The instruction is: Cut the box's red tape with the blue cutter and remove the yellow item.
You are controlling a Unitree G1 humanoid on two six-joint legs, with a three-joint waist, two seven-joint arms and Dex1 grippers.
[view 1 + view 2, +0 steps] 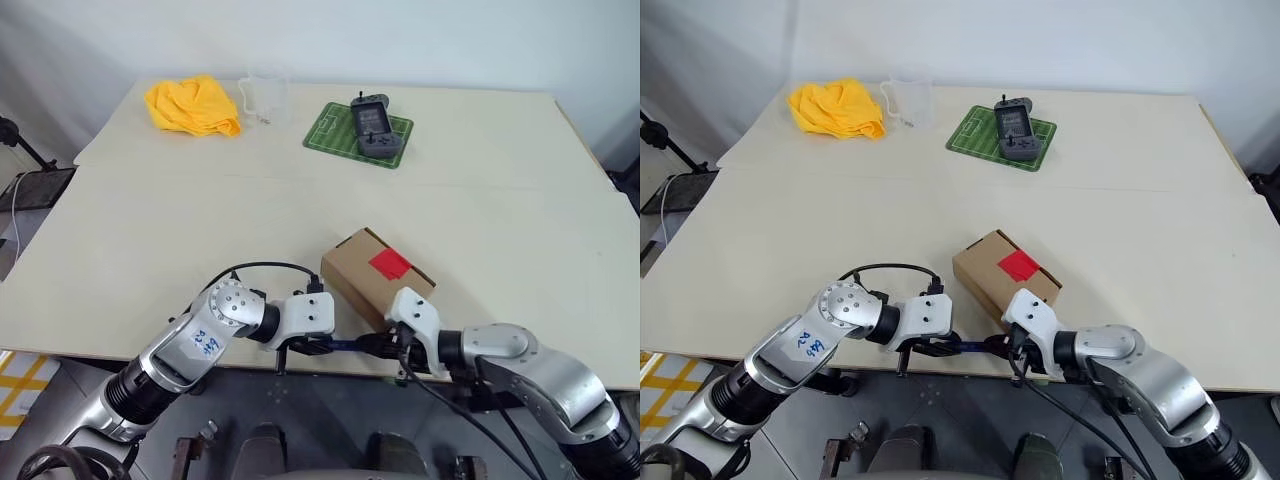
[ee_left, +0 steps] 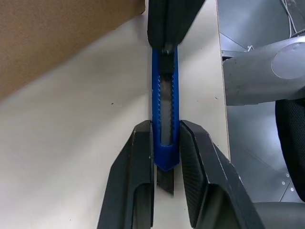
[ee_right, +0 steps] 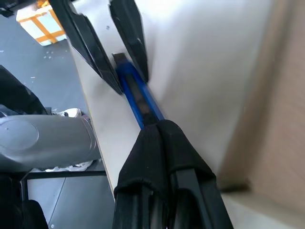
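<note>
Both jaws clamp the blue cutter (image 2: 165, 119) end to end: left gripper (image 2: 166, 157) at the blade end, right gripper (image 3: 159, 131) opposite. The slim, smooth plastic could twist or slip off the tabletop (image 1: 150, 270) edge. Just beyond, the matte cardboard box (image 1: 352, 265) bears its glossy red tape (image 1: 390, 264).

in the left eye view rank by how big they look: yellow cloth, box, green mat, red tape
1. box, nearest the camera, which may flatter it
2. green mat and yellow cloth: look alike, both farther back, so unranked
3. red tape, clearly smallest
</note>
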